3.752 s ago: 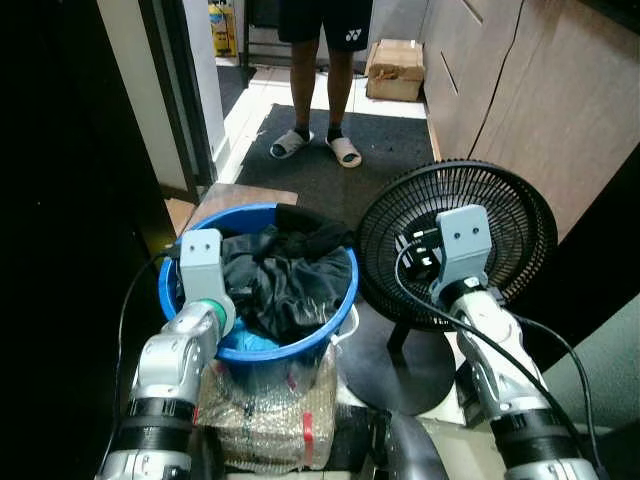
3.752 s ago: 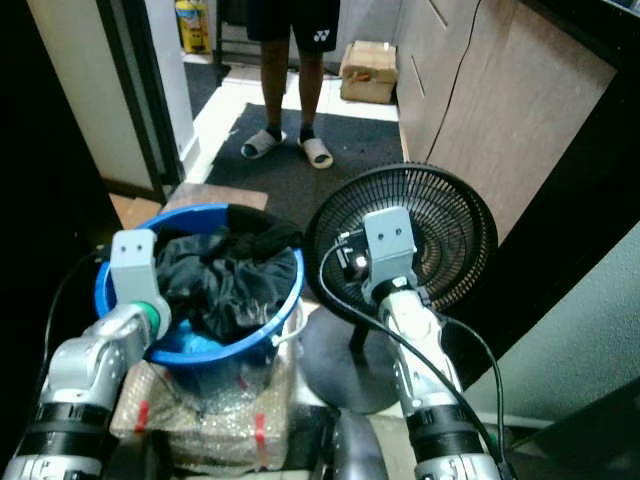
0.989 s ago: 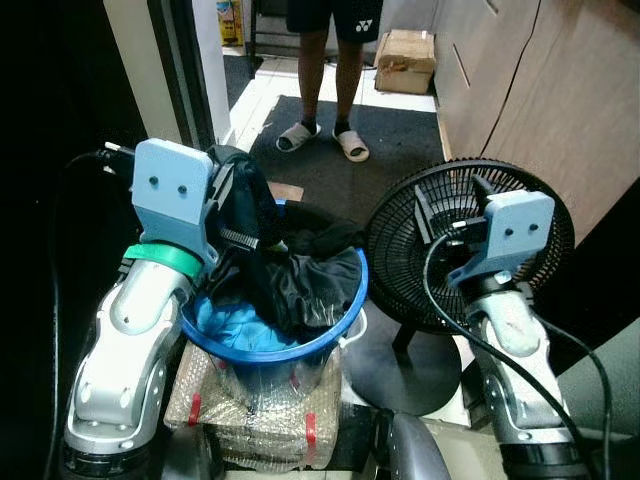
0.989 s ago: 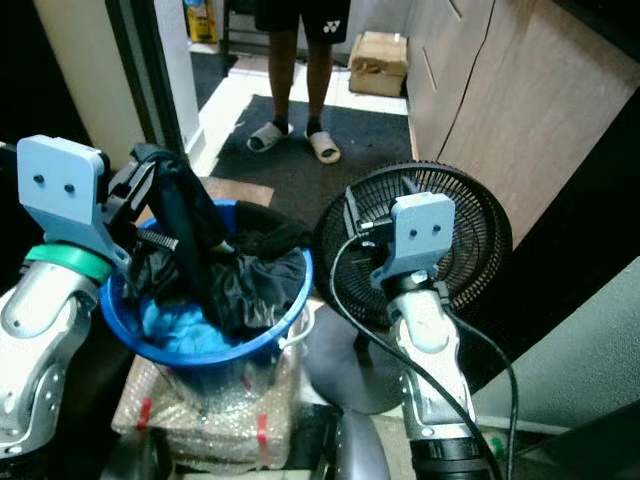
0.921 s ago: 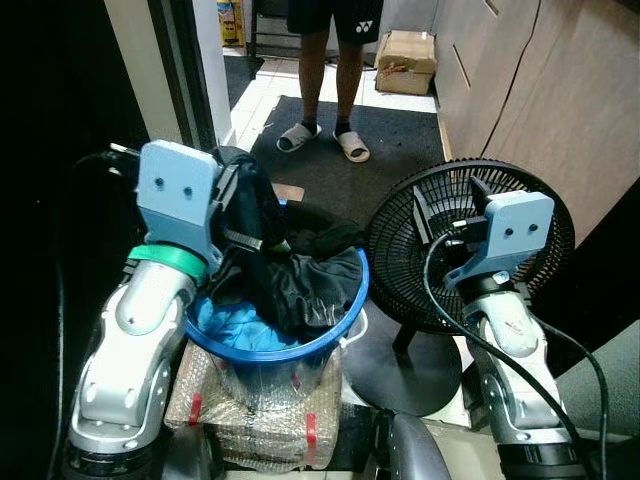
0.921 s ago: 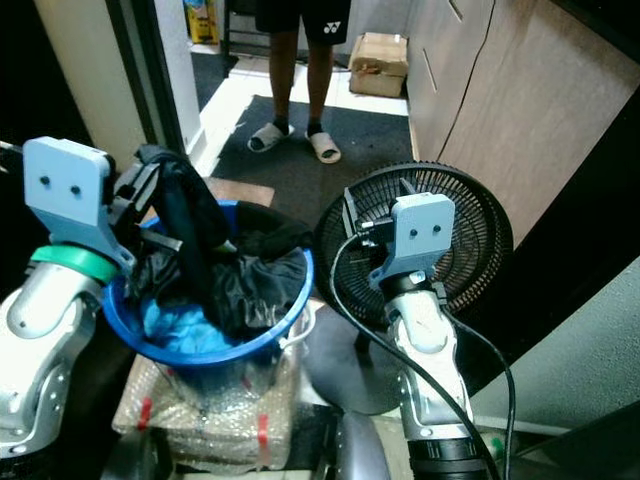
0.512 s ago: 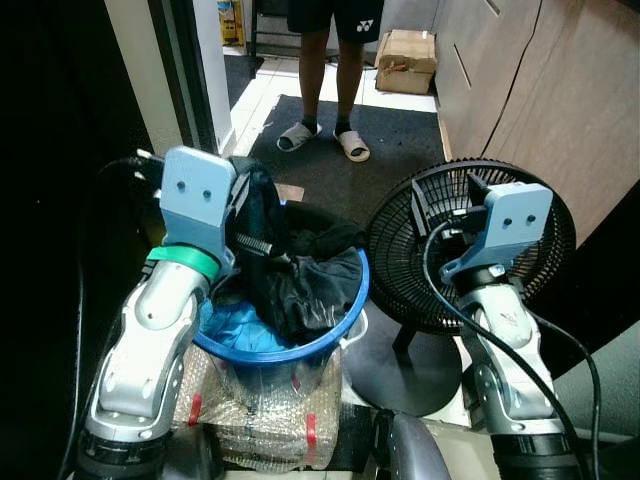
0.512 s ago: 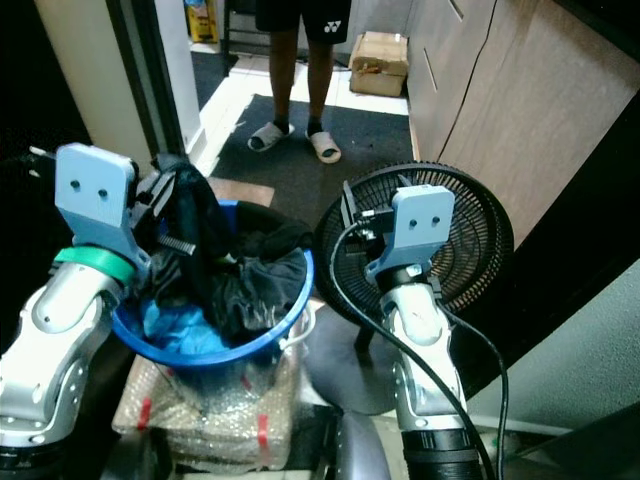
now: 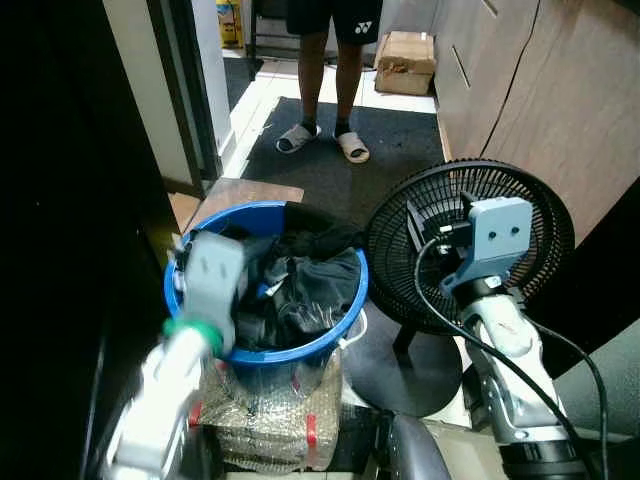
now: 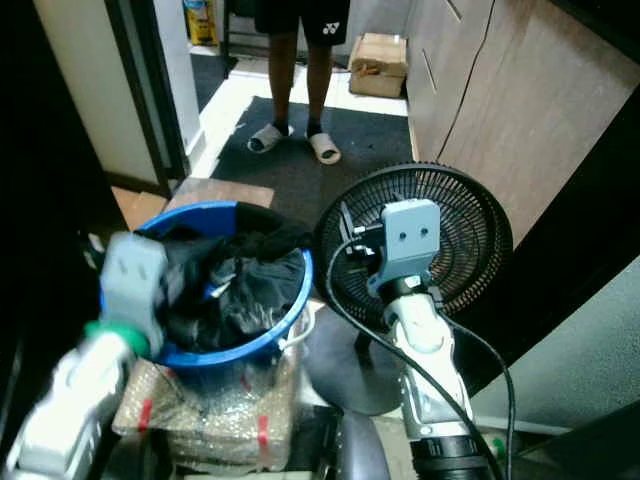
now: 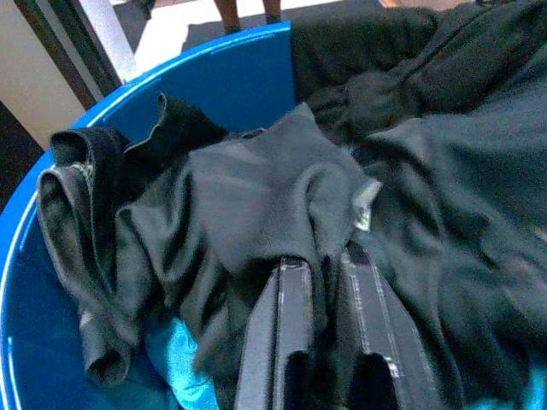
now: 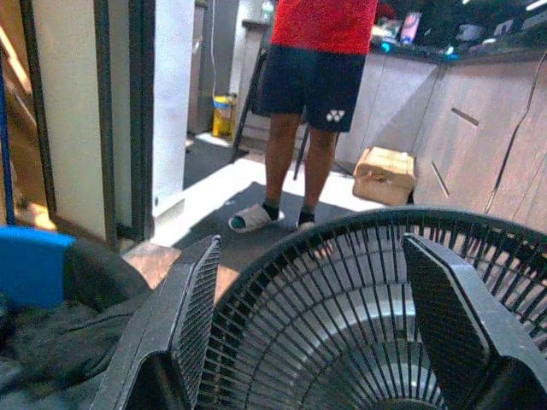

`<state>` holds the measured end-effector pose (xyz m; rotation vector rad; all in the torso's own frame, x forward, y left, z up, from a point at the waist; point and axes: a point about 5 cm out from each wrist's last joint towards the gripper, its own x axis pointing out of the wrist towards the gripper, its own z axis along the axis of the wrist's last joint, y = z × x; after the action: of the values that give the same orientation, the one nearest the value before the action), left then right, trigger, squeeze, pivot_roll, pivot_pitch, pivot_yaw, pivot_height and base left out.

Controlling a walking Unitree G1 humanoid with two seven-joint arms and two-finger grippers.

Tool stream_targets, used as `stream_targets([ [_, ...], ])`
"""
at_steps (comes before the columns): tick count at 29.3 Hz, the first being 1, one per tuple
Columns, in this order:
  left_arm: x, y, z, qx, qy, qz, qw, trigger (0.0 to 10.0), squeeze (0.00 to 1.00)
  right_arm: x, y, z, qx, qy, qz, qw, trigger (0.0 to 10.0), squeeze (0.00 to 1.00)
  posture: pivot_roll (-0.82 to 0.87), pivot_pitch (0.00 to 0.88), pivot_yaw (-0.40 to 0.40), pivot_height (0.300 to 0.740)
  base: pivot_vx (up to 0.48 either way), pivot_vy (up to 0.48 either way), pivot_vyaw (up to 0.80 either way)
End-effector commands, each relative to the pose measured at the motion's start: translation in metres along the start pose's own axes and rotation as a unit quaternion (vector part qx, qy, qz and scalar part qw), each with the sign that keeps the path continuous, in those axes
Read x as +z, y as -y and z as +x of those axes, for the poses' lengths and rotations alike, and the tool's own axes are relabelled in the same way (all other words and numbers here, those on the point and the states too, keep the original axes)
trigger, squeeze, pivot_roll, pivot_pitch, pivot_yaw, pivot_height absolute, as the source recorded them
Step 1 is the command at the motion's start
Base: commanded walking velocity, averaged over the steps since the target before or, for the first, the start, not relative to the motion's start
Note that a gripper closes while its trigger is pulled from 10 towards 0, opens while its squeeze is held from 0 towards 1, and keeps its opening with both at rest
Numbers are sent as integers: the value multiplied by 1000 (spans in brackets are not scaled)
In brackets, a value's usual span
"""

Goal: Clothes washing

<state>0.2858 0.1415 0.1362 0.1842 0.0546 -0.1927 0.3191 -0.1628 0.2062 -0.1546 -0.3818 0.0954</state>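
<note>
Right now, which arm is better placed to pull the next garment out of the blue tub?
Left. The left gripper is down in the blue tub, fingers pressed into the dark clothes. The right gripper is open, held up facing the black fan, off to the tub's side.

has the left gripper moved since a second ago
Yes. The left gripper has dropped from above the blue basin's rim, where it held a dark garment up, down into the dark clothes inside the basin.
</note>
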Motion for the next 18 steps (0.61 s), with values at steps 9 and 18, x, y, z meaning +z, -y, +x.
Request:
stream_targets([
  [9, 3, 0, 5, 3, -4, -16, 1000, 10000, 1000, -5, 0, 0, 4, -9, -1, 1000, 10000, 0, 98, 76, -21, 550, 0, 0, 0],
  [18, 59, -7, 16, 12, 95, -72, 993, 10000, 0, 21, -5, 35, 54, 25, 27, 998, 10000, 0, 106, 91, -23, 550, 0, 0, 0],
])
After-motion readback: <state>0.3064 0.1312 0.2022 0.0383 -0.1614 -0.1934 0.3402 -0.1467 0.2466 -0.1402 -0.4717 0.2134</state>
